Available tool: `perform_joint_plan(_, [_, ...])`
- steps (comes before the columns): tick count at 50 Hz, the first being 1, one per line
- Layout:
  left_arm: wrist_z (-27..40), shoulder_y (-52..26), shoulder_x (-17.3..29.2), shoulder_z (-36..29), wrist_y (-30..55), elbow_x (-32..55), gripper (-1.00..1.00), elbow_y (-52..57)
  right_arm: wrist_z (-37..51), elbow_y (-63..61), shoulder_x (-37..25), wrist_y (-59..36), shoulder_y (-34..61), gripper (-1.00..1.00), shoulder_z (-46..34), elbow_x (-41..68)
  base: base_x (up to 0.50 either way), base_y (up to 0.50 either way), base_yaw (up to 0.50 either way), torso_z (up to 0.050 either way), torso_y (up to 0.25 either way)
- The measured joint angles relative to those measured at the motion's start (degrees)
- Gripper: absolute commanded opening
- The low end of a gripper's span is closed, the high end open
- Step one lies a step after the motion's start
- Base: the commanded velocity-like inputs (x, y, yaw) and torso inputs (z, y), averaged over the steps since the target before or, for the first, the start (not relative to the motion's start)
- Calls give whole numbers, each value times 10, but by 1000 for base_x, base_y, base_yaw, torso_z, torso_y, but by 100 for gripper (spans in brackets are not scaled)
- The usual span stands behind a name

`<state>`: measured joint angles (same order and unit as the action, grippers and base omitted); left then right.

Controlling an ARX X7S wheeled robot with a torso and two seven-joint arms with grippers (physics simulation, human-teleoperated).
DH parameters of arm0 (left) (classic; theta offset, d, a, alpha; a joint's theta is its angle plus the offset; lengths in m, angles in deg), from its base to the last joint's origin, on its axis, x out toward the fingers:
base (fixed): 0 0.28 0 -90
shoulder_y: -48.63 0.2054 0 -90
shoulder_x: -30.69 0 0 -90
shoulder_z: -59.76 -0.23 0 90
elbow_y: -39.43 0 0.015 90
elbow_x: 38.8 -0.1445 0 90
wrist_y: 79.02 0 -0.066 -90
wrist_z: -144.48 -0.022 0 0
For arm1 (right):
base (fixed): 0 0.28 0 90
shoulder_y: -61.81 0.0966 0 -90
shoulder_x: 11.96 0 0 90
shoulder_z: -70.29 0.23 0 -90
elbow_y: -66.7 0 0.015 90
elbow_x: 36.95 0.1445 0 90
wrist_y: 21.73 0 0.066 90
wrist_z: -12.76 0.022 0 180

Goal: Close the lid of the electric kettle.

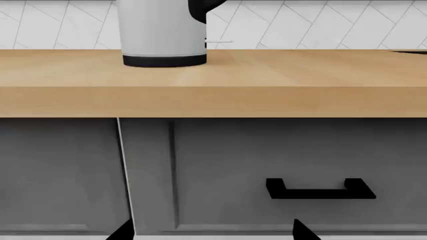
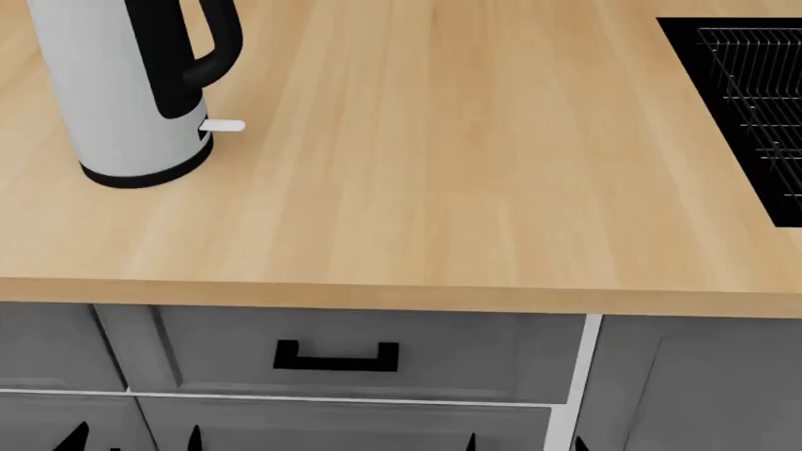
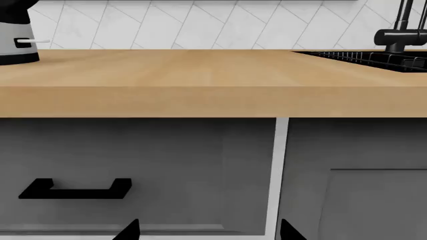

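Jaws on both arms stood spread and empty, only their black tips showing below the desk [image 2: 414, 188] edge, presumably parked before any reach. Left of the sink [image 2: 739, 113], far across the desk, stood the electric kettle [image 2: 119, 94], handle facing right; its lid lay out of view. No writing was readable.

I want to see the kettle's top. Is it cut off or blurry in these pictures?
Head view: sharp, but the electric kettle is cut off at the top edge, so its top is unseen. Left wrist view: only its lower body shows, soft even light. Right wrist view: just a sliver at the edge.
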<state>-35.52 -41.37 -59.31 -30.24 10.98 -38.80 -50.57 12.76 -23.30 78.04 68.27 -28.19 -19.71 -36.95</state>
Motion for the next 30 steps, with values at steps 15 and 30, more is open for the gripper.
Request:
perform_joint_plan(15, [21, 2, 17, -19, -1, 18, 100, 2, 26, -2, -21, 2, -3, 100, -26, 21, 0, 0, 0, 0, 0])
perform_joint_plan(30, [35, 3, 35, -40, -9, 33, 100, 5, 43, 3, -37, 4, 0, 100, -44, 36, 0, 0, 0, 44, 44])
